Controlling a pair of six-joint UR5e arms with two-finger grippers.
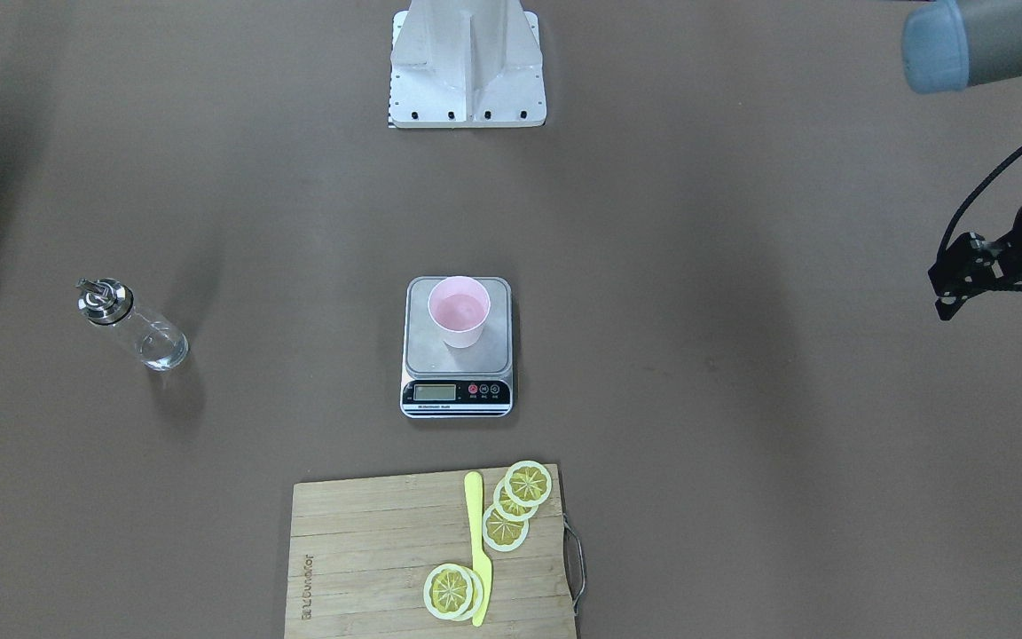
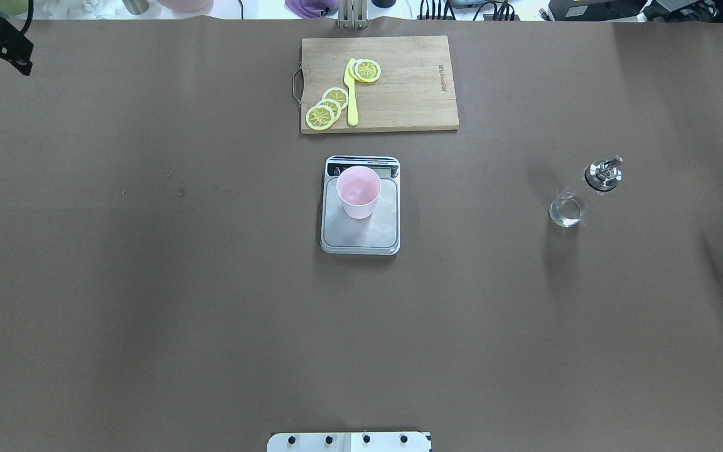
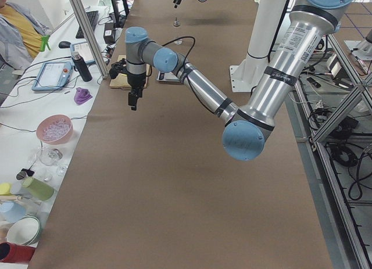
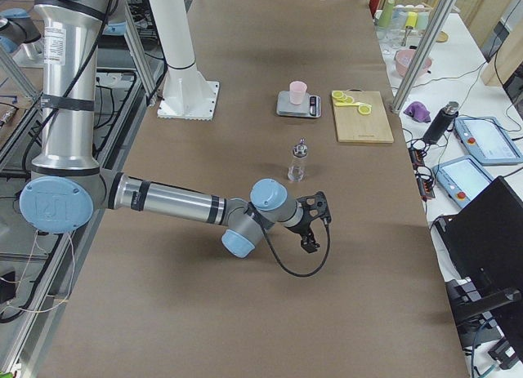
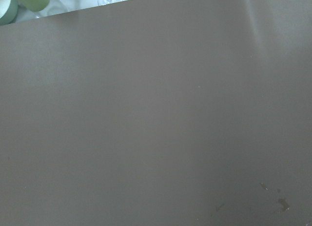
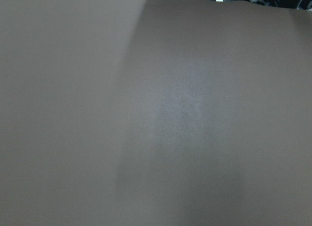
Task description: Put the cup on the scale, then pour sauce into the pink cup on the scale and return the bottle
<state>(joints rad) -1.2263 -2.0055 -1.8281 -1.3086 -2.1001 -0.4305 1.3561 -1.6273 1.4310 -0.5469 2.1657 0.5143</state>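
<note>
The pale pink cup (image 1: 459,311) stands upright on the silver platform of the scale (image 1: 422,355) at the table's middle; both also show in the overhead view, cup (image 2: 358,191) on scale (image 2: 361,235). The clear glass bottle (image 1: 134,328) with its silver spout stands upright on the table on the robot's right (image 2: 578,198), held by nothing. My left gripper (image 1: 997,306) hangs open and empty far out at the table's left end (image 2: 0,44). My right gripper (image 4: 310,227) hovers beyond the bottle near the right end; it is open.
A wooden cutting board (image 1: 369,550) with lemon slices (image 1: 520,497) and a yellow knife (image 1: 478,550) lies just beyond the scale on the operators' side. The robot's base plate (image 1: 467,89) sits at the near edge. Both wrist views show mostly brown table.
</note>
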